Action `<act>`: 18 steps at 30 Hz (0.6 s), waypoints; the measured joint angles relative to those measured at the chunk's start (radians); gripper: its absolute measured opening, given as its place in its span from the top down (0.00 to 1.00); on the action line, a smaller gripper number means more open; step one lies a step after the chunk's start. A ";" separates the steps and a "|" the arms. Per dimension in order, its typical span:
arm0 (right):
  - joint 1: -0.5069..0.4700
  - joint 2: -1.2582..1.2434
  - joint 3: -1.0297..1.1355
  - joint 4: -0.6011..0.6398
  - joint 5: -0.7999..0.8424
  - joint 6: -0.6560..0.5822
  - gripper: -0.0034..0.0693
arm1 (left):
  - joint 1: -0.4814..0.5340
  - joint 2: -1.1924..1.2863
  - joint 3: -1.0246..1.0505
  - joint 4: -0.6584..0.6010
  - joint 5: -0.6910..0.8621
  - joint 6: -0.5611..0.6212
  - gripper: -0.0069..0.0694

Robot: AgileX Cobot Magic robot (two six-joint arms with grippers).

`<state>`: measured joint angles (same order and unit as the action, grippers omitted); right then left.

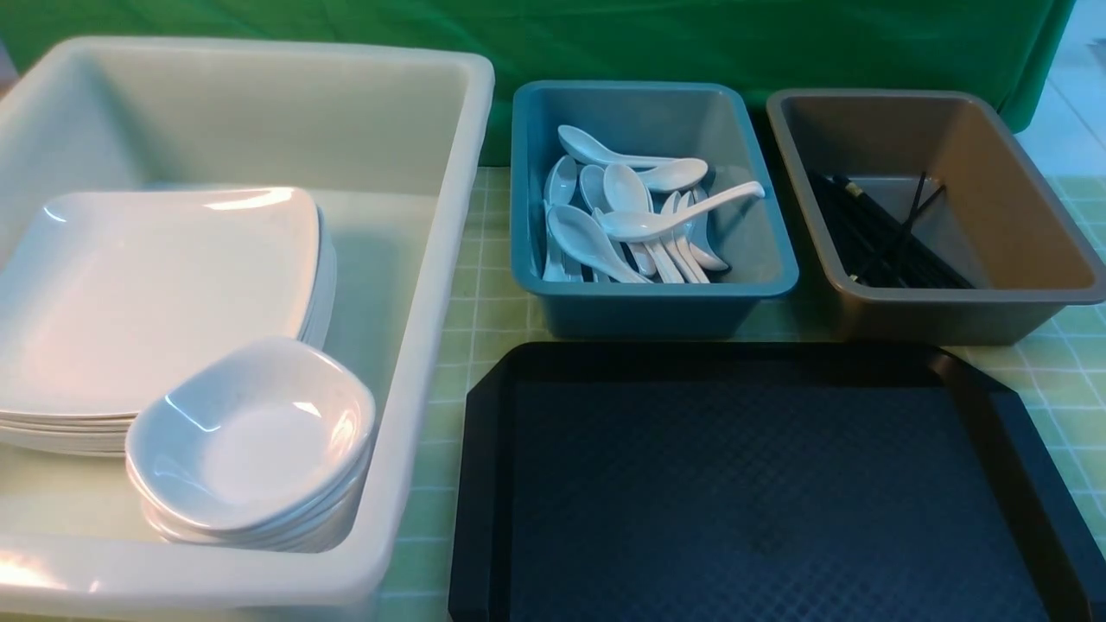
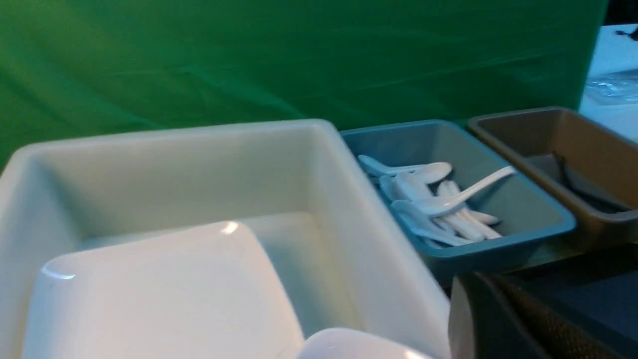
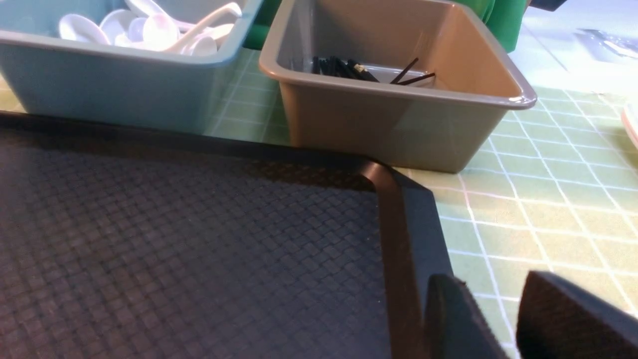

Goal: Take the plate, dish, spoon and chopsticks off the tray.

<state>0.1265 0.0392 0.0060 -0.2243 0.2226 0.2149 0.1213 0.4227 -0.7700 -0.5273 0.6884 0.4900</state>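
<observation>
Tray (image 1: 760,492), lower right of the front view: bare. Right pincer (image 3: 498,319): parted, holding nothing. Left pincer (image 2: 478,319): one finger visible, shut, holding nothing.

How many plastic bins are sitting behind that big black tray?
2: a blue plastic bin at left, a brown plastic bin at right.

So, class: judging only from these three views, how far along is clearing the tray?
It looks finished. The tray shows only bare textured surface. Plates and small dishes are stacked in the white bin, spoons fill the blue bin, chopsticks lie in the brown bin. The right gripper holds nothing. Nothing visibly remains.
</observation>
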 joint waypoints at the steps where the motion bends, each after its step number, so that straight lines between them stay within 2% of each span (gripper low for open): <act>1: 0.000 0.000 0.000 0.000 0.000 0.000 0.68 | -0.001 -0.008 0.041 0.025 -0.031 -0.009 0.91; 5: 0.000 0.000 0.000 0.000 0.000 0.000 0.66 | 0.000 -0.091 0.251 0.147 -0.181 -0.119 0.91; 10: 0.000 0.000 0.000 0.000 0.000 0.000 0.65 | 0.000 -0.279 0.501 0.189 -0.372 -0.229 0.91; 15: 0.000 0.000 0.000 0.000 0.000 0.000 0.64 | 0.000 -0.412 0.643 0.193 -0.418 -0.246 0.91; 18: 0.000 0.000 0.000 0.000 0.000 0.000 0.63 | 0.000 -0.420 0.695 0.252 -0.430 -0.309 0.91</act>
<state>0.1265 0.0392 0.0060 -0.2243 0.2226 0.2149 0.1209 0.0026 -0.0750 -0.2751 0.2585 0.1814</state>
